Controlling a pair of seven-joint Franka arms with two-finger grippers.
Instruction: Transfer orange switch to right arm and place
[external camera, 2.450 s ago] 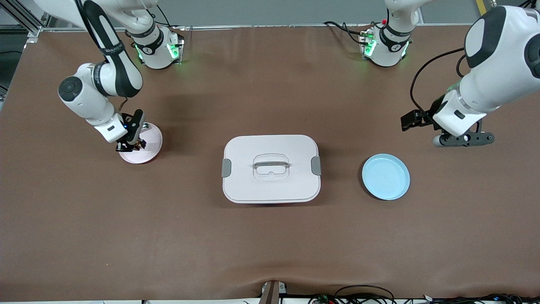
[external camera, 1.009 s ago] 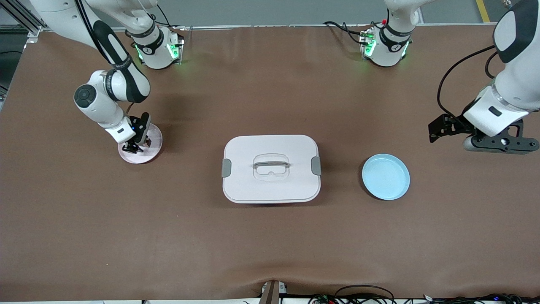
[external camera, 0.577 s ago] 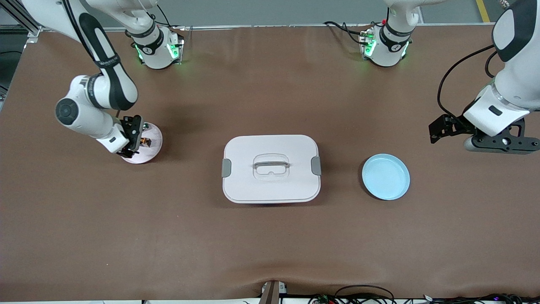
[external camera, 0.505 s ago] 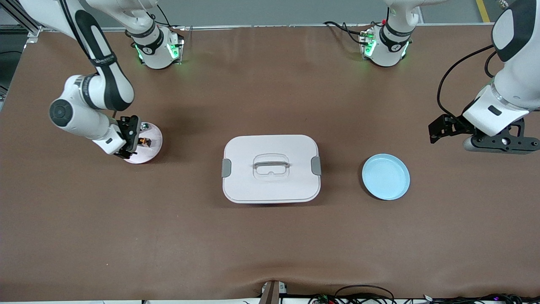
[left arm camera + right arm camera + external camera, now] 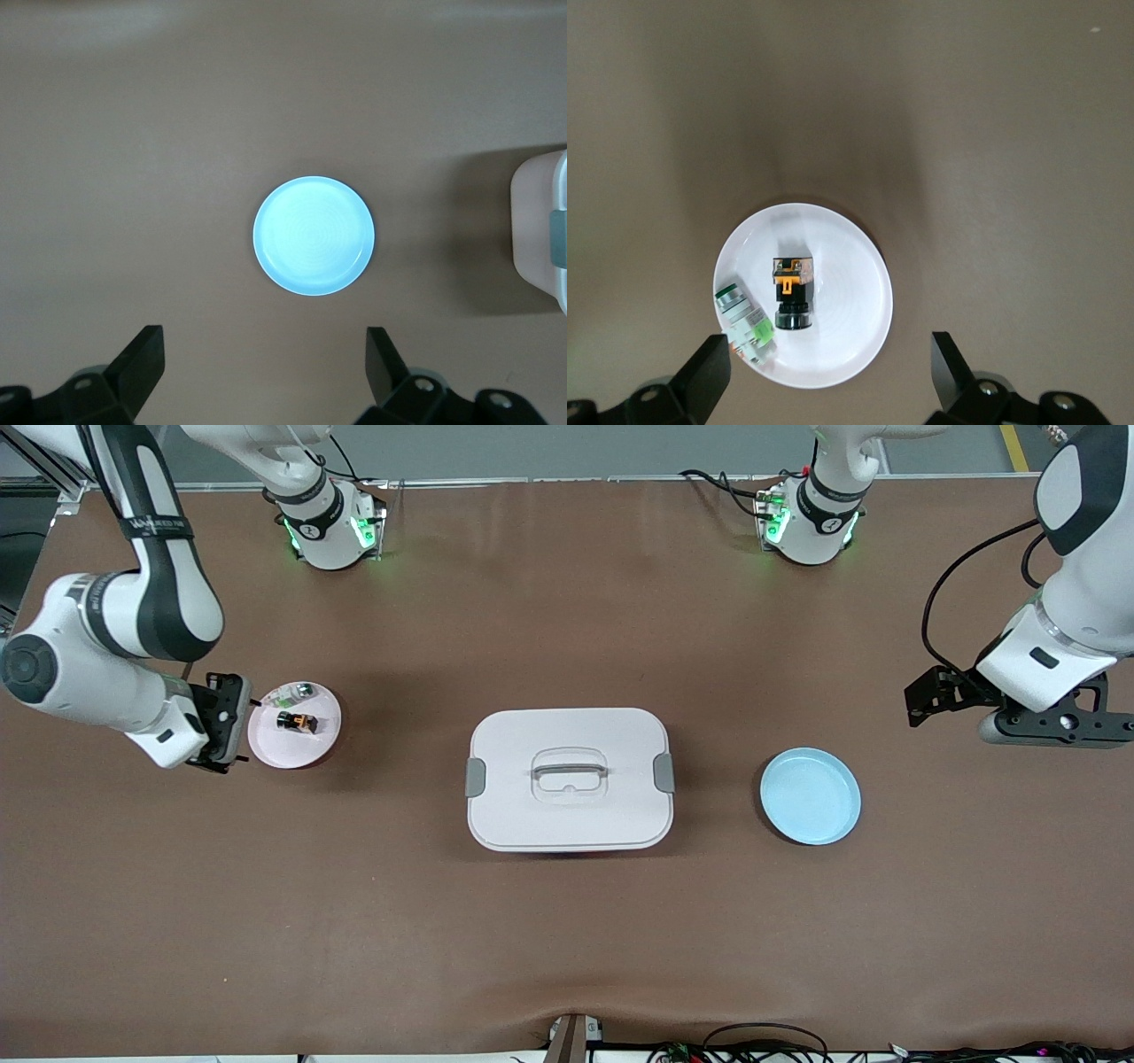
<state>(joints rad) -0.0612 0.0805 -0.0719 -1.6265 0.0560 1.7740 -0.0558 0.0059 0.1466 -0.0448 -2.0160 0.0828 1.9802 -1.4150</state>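
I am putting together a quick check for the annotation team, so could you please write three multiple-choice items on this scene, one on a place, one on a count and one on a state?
1. Where does the orange switch lie?
A. on the pink plate
B. on the blue plate
C. on the white box

2. How many small parts lie on the pink plate?
A. one
B. two
C. three

3. How is the right gripper?
A. shut on the switch
B. open, holding nothing
C. shut on the green part

Key: 1 A, the right wrist view shows it lying on that plate. 2 B, the switch and the green part. 3 B, its fingers stand apart beside the plate. The left gripper waits open near the blue plate.
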